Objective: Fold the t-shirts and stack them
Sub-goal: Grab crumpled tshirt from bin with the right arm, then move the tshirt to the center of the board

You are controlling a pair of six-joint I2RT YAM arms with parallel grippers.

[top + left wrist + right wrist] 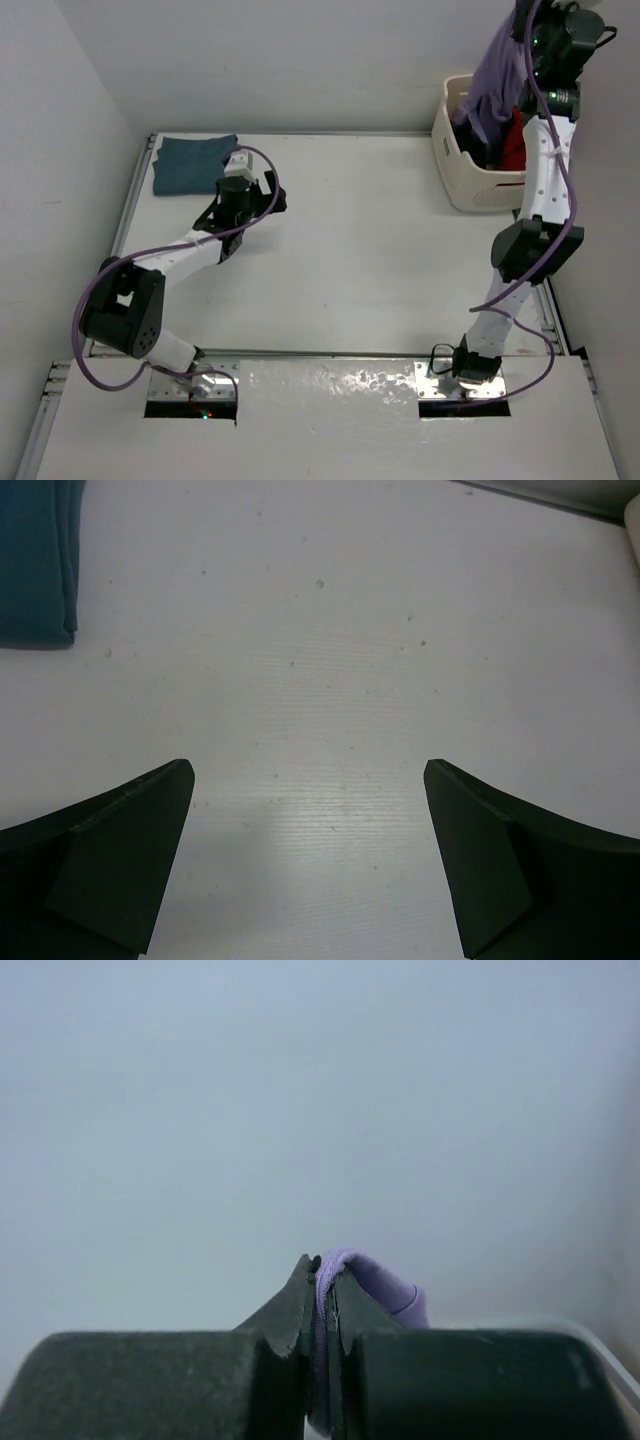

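Upper left: teal-blue shirt (195, 163), a flat, soft folded rectangle on the smooth white table (350, 250). My left gripper (308, 770) gapes wide over bare tabletop. Upper right: my right gripper (320, 1265) pinches the lavender shirt (497, 75), which hangs limp into the cream plastic basket (470, 190).

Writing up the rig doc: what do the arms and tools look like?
Left arm and right arm: white links, black joints, a purple cable looping along each. Left tool and right tool: two matte black wedge-shaped fingers each.
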